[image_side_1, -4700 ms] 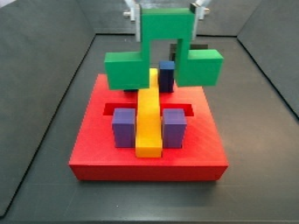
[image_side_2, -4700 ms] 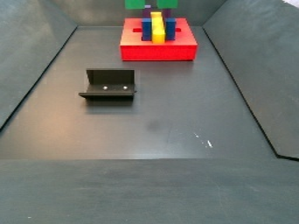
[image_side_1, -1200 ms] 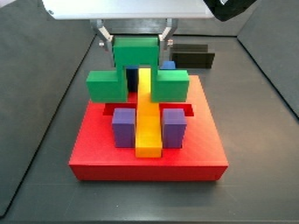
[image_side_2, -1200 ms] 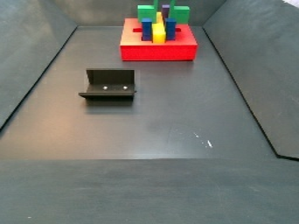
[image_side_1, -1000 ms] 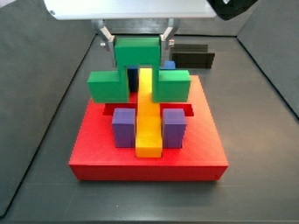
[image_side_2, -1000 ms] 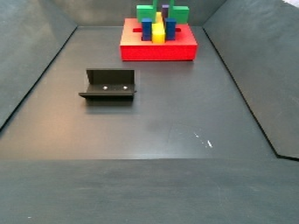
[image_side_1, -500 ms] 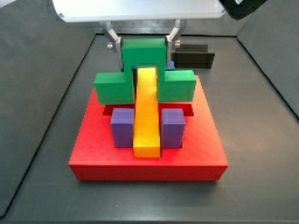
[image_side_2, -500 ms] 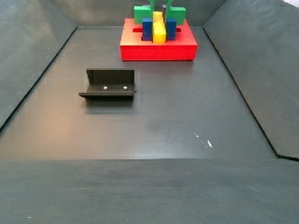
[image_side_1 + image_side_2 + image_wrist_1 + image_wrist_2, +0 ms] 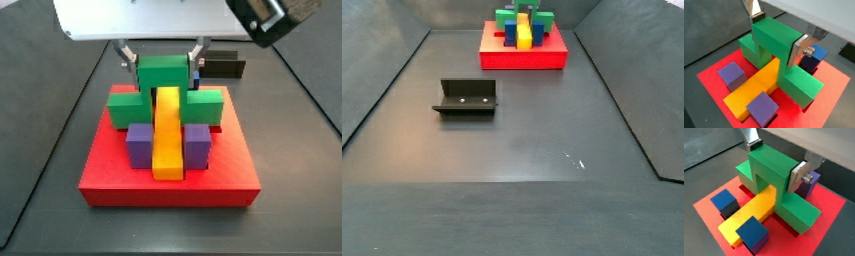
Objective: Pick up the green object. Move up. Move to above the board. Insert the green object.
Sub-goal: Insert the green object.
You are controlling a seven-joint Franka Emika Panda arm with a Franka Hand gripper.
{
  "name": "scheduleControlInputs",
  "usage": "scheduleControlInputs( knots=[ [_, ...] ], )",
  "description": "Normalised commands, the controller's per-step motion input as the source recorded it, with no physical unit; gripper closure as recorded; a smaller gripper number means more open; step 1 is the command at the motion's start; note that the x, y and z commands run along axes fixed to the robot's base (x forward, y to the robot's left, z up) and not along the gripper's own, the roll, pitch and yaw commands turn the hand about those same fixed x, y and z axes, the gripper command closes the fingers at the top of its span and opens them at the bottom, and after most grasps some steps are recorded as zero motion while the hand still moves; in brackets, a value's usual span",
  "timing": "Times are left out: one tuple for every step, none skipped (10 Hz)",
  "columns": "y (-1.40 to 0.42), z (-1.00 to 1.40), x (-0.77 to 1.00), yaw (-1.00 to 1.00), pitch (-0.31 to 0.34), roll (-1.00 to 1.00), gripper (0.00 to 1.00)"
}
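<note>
1. Nearest in a side view is bare dark floor; the fixture [image 9: 466, 98] stands on it, well apart from the board [image 9: 523, 57], which lies at the far end.
2. The board's red front [image 9: 168, 181] faces the camera in a side view; the yellow bar [image 9: 167, 133] runs front to back along its middle, with a purple post [image 9: 139, 144] on each side.
3. The green piece [image 9: 166, 90] straddles the bar, its raised middle over the yellow and its two low sides down on the board at either side; in both wrist views [image 9: 777, 55] [image 9: 776, 185] the arch bridges the bar.
4. My gripper [image 9: 162, 52] is just above the board's rear half, pinching the green piece's raised middle cube; one silver finger [image 9: 805, 50] lies flat against its side, the other [image 9: 751, 139] at the opposite face.
5. A blue post [image 9: 813, 56] stands just beside that finger.
6. Beyond the board, a black block [image 9: 223, 66] rests on the floor.
</note>
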Motion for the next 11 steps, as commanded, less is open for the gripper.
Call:
scheduleControlInputs(
  knots=[
    [0.00, -0.14, 0.01, 0.00, -0.023, 0.20, 1.00],
    [0.00, -0.18, 0.00, 0.00, -0.027, 0.19, 1.00],
    [0.00, -0.19, 0.00, 0.00, -0.029, 0.18, 1.00],
    [0.00, -0.19, 0.00, 0.00, -0.033, 0.18, 1.00],
    [0.00, -0.17, 0.00, 0.00, -0.023, 0.18, 1.00],
    [-0.02, -0.17, 0.00, 0.00, -0.017, 0.17, 1.00],
    [-0.04, -0.17, 0.00, 0.00, -0.020, 0.18, 1.00],
    [-0.08, -0.19, 0.03, 0.00, -0.040, 0.17, 1.00],
    [-0.09, -0.20, 0.12, 0.00, -0.059, 0.17, 1.00],
    [-0.05, -0.19, 0.16, 0.00, -0.059, 0.18, 1.00],
    [-0.05, -0.19, 0.14, 0.00, -0.054, 0.17, 1.00]
  ],
)
